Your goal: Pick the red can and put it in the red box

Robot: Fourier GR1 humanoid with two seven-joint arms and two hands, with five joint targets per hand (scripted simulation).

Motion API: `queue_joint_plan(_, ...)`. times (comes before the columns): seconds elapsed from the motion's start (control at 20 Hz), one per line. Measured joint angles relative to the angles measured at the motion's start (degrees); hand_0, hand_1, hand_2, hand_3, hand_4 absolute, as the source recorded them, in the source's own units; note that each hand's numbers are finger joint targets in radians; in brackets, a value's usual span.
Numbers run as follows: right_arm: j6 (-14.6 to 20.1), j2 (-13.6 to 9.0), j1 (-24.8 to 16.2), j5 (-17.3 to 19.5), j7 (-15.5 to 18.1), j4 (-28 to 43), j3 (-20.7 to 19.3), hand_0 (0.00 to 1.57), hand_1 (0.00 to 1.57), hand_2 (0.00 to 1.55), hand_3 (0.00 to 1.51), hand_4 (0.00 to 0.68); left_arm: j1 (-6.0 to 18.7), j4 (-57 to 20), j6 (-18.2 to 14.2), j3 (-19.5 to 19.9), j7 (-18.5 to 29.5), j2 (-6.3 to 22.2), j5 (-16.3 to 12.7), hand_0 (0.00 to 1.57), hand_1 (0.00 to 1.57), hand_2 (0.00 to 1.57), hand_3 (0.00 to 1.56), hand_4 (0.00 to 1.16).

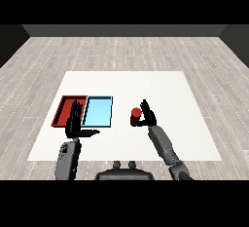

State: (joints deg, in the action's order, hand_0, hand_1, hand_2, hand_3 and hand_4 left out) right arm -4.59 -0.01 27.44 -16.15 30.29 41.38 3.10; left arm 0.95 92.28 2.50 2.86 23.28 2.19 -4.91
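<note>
Head view: red can [135, 115] standing upright on desk [170, 89], right of blue tray [98, 111]. Right hand [148, 115] is curling round its side. Probably light, rigid, smooth; mid-body hold suits. Left hand [74, 123] is hovering, fingers straight.

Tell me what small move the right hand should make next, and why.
Probably close the right hand round the red can before lifting. The can stands upright on the white table, right of the light blue tray, with the hand right beside it; whether the fingers already grip it is unclear. The red tray lies farther left, so a carry follows.
</note>
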Motion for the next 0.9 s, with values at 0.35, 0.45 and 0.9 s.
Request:
queue_joint_plan(0.35, 1.37, -0.02, 2.66, -2.84, 1.67, -3.57, 3.4, 0.0, 0.0, 0.0, 0.0, 0.0, -0.15, -0.95, 1.63, 1.21, 1.23, 0.88, -1.35, 0.0, 0.0, 0.0, 0.0, 0.0)
queue_joint_plan(0.45, 2.12, -0.01, 3.89, -4.14, 1.58, -4.59, 4.5, 0.0, 0.0, 0.0, 0.0, 0.0, 0.21, 0.6, 0.7, 0.68, -0.44, 0.55, -0.91, 0.0, 0.0, 0.0, 0.0, 0.0)
queue_joint_plan(0.9, 4.27, -0.02, 9.71, -10.69, 4.04, -12.65, 9.84, 0.0, 0.0, 0.0, 0.0, 0.0, 0.3, -0.53, 0.57, 0.89, 0.83, 0.38, -0.67, 0.0, 0.0, 0.0, 0.0, 0.0)
